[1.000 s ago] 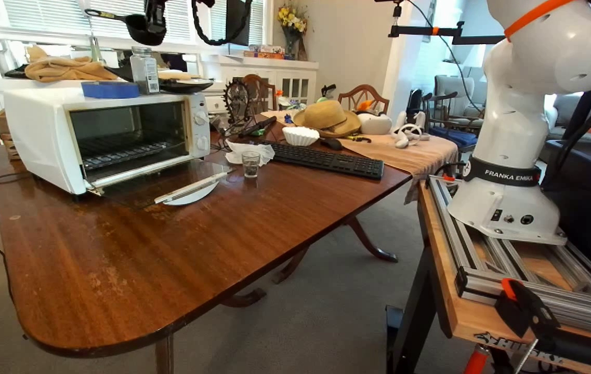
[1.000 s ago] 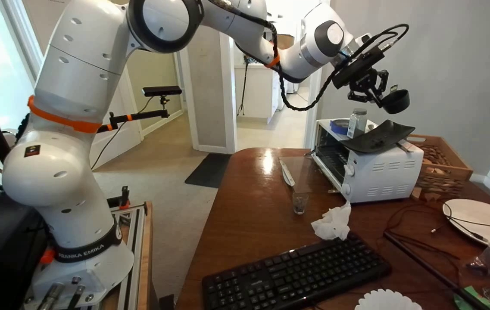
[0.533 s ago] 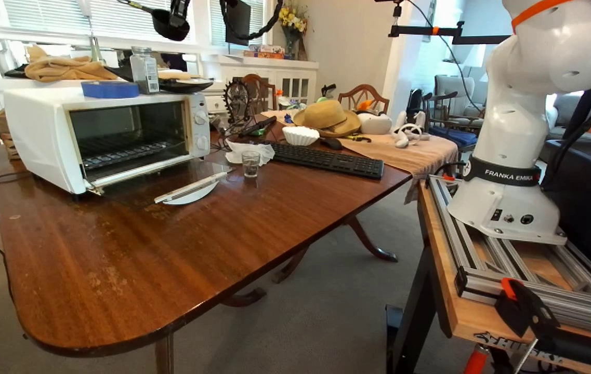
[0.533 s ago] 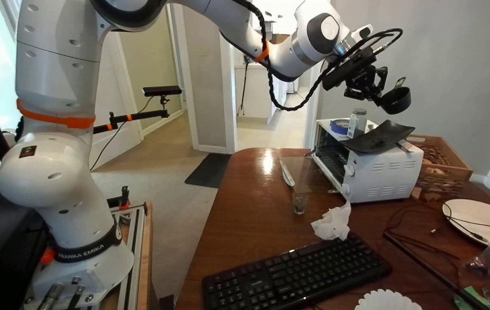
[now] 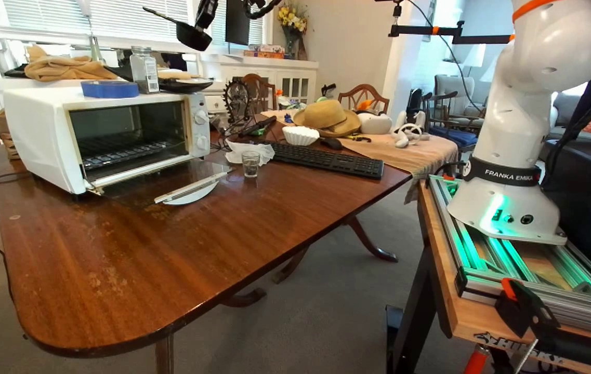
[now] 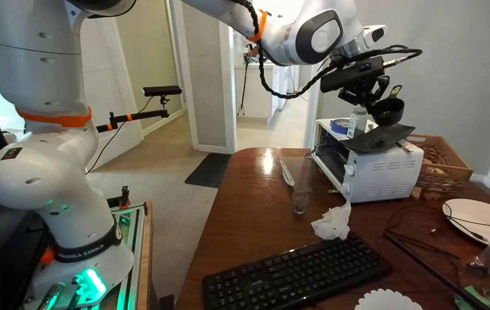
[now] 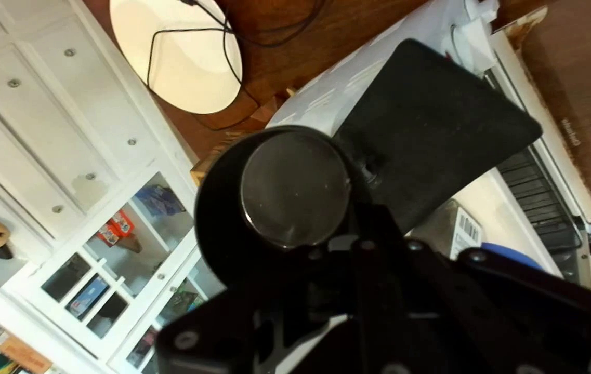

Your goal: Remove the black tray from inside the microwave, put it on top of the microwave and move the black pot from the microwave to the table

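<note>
The black pot (image 6: 388, 113), small with a long handle, hangs in the air above the microwave, tilted with its handle up; it also shows in an exterior view (image 5: 193, 36) and the wrist view (image 7: 295, 189). My gripper (image 6: 370, 104) is shut on the pot's near wall; its fingertips are dark and partly hidden in the wrist view (image 7: 344, 228). The black tray (image 6: 378, 137) lies slightly tilted on top of the white microwave (image 6: 387, 172), below the pot, and shows in the wrist view (image 7: 430, 124). The microwave's door is open over the wooden table (image 5: 170, 259).
A glass jar (image 6: 357, 122) and blue tape roll (image 6: 338, 125) stand on the microwave beside the tray. A pale utensil (image 5: 191, 189), small glass (image 5: 250, 164), crumpled paper (image 6: 333, 221) and keyboard (image 6: 296, 271) lie in front. A basket (image 6: 443, 159) stands behind it.
The gripper has carried the pot rightward in an exterior view and slightly left and down in an exterior view. The pot has tilted and turned. A green light now glows on the robot base.
</note>
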`<action>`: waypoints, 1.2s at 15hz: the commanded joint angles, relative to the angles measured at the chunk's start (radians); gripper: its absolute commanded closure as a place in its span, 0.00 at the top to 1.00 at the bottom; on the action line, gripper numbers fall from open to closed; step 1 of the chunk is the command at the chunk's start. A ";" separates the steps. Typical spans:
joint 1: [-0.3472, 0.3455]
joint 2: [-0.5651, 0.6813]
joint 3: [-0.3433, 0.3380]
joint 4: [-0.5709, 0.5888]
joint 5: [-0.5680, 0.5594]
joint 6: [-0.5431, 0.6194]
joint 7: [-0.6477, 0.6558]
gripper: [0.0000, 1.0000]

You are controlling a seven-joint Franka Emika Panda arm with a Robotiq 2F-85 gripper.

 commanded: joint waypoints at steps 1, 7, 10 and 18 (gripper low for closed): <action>-0.025 -0.052 0.005 -0.059 0.071 -0.067 -0.060 0.01; -0.023 -0.105 -0.016 -0.258 0.115 -0.027 0.009 0.01; -0.013 -0.142 -0.028 -0.397 0.106 0.009 0.122 0.01; 0.023 -0.191 -0.024 -0.626 0.084 0.097 0.327 0.01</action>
